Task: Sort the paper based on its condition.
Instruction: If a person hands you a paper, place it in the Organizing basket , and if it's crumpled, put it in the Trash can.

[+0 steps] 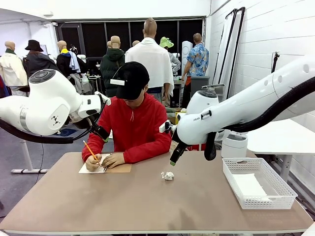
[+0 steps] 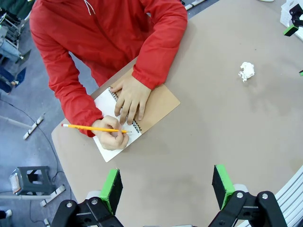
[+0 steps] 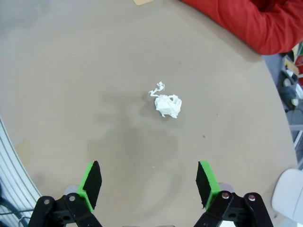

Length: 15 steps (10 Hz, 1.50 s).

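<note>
A crumpled ball of white paper lies on the brown table, right of the middle. My right gripper hangs open above and just behind it. In the right wrist view the ball sits ahead of the open right gripper, apart from both green pads. My left gripper is open and holds nothing, high over the table's left part, with the ball far off. Flat white paper lies in the basket.
A person in a red top writes with a yellow pencil on a spiral notebook with a brown cover at the far left. The white mesh basket stands at the right edge.
</note>
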Available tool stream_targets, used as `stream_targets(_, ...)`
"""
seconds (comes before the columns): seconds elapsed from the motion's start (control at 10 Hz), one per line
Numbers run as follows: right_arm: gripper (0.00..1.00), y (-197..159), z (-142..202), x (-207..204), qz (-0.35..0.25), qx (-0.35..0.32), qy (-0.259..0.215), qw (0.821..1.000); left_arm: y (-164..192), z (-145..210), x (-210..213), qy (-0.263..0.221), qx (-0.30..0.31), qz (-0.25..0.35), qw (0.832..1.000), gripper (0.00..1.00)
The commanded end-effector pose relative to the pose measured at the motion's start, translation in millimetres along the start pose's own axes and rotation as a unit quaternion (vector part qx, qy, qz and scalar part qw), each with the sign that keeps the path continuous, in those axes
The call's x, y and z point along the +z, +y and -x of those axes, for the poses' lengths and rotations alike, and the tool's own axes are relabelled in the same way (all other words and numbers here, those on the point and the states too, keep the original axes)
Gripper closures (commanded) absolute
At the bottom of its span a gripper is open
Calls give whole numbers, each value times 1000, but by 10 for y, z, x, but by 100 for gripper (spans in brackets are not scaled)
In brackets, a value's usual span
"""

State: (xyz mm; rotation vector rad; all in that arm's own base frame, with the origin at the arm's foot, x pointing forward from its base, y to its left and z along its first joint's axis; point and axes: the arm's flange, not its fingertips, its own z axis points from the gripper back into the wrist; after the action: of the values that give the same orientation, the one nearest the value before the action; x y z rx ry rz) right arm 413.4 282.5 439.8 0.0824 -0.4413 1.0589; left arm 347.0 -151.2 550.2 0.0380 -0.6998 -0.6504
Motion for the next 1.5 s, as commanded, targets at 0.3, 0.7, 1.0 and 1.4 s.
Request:
stream_targets(0.3, 0, -234, -211, -603, -26, 28, 22, 999, -1, 2, -1, 0, 0, 0, 1000, 0)
stream_targets(0.7, 0, -375, -185, -1109, -64, 55, 36, 996, -1, 2, -1, 0, 0, 0, 1000, 0)
stream_targets(1.0, 0, -464, -207, -1330, -85, 59, 54, 993, -1, 2, -1, 0, 0, 0, 1000, 0)
stream_targets(1.4, 0, -533, -246, -1510, -95, 64, 68, 991, -1, 2, -1, 0, 0, 0, 1000, 0)
